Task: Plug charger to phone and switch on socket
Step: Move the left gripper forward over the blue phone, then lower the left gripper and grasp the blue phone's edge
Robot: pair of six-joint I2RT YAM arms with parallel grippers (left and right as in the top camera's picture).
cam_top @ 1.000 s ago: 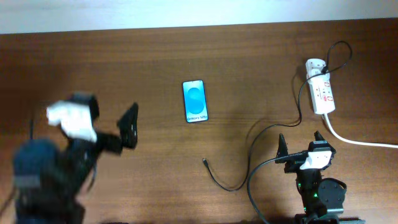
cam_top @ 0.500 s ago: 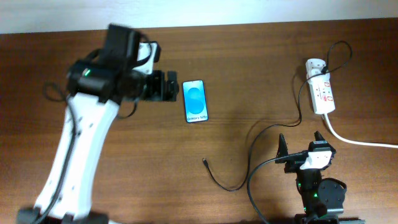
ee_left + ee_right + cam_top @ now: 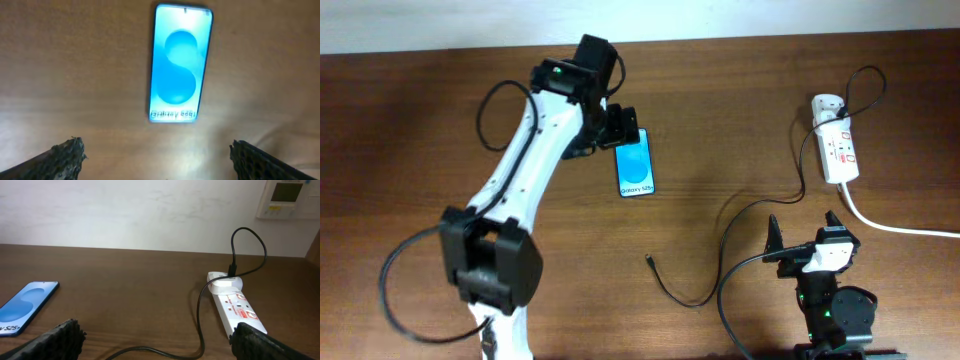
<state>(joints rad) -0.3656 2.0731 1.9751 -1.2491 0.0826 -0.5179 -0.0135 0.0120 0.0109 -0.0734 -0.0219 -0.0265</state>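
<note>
The phone (image 3: pixel 635 166) lies flat on the brown table, blue screen up; it also shows in the left wrist view (image 3: pixel 180 62) and at the left edge of the right wrist view (image 3: pixel 24 306). My left gripper (image 3: pixel 622 128) hovers over the phone's far end, open and empty (image 3: pixel 157 155). The charger cable (image 3: pixel 760 205) runs from a white adapter (image 3: pixel 827 105) on the socket (image 3: pixel 840 152) down to its loose plug tip (image 3: pixel 649 260) on the table. My right gripper (image 3: pixel 803 232) is open and empty near the front edge, with the cable (image 3: pixel 200 325) and socket (image 3: pixel 237 311) ahead of it.
The socket's thick white cord (image 3: pixel 900 228) runs off to the right edge. My left arm (image 3: pixel 525 170) stretches diagonally across the table's left half. A white wall (image 3: pixel 130 210) with a small wall panel (image 3: pixel 287 197) stands behind the table.
My left arm has swung from the table's front left up and right, bringing its gripper over the phone. The right arm, phone, cable and socket have not moved.
</note>
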